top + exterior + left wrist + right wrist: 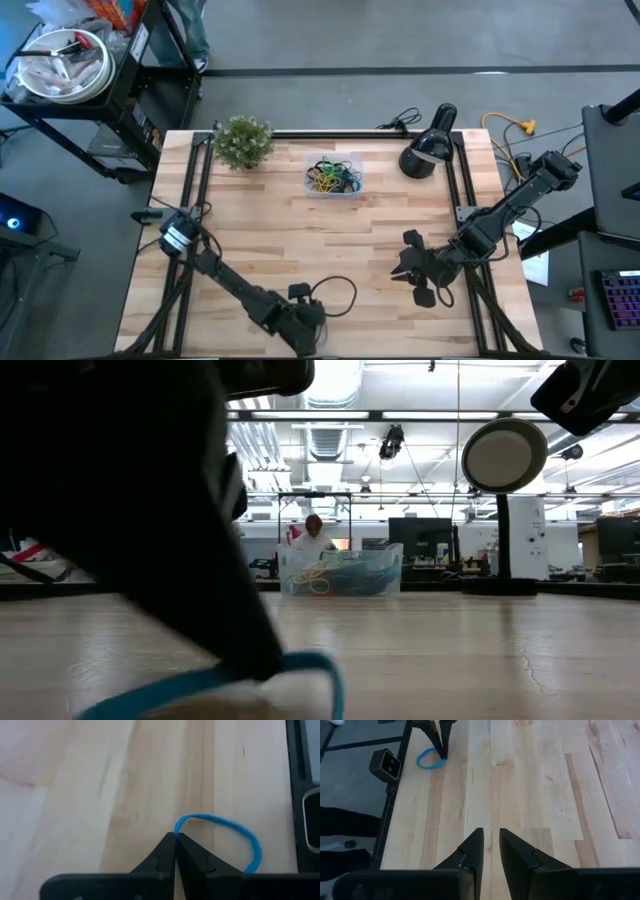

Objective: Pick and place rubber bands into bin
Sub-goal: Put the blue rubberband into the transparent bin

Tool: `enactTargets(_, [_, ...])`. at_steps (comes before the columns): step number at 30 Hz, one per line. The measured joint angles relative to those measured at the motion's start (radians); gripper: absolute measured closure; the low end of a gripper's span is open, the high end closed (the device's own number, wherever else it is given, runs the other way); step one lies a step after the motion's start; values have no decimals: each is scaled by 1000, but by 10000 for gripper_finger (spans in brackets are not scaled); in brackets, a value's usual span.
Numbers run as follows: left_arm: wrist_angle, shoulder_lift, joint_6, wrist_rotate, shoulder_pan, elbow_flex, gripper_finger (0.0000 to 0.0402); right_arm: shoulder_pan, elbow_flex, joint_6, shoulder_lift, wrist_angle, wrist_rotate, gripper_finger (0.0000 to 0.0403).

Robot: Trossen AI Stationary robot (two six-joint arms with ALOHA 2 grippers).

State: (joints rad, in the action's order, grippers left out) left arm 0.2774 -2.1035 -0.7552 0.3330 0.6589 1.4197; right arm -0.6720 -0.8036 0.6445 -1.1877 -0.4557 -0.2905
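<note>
Blue band (235,827) at the table's 6 o'clock edge sits pinched in the closed left gripper (175,837), likely the last one loose, while the bin (333,178) at 12 o'clock holds the rest and the right gripper (490,845) waits slightly parted at 4 o'clock.

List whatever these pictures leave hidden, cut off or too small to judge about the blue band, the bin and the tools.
- Blue rubber band: left wrist view, near part hidden behind the shut left tool; high view, hidden under that arm.
- Bin: high view, rubber bands inside too small and tangled to count; low view, blurred through the clear wall.
- Right tool: waiting over bare table; low view shows only part of it.
</note>
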Motion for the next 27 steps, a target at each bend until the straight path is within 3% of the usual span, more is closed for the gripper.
enactTargets(11, [-15,76,-16,69,-15,-3,401,0,0,4,0,26,-9,346])
enactTargets(27, [109,279,88,295,-59,-4,401,0,2,16,1,69,-12,346])
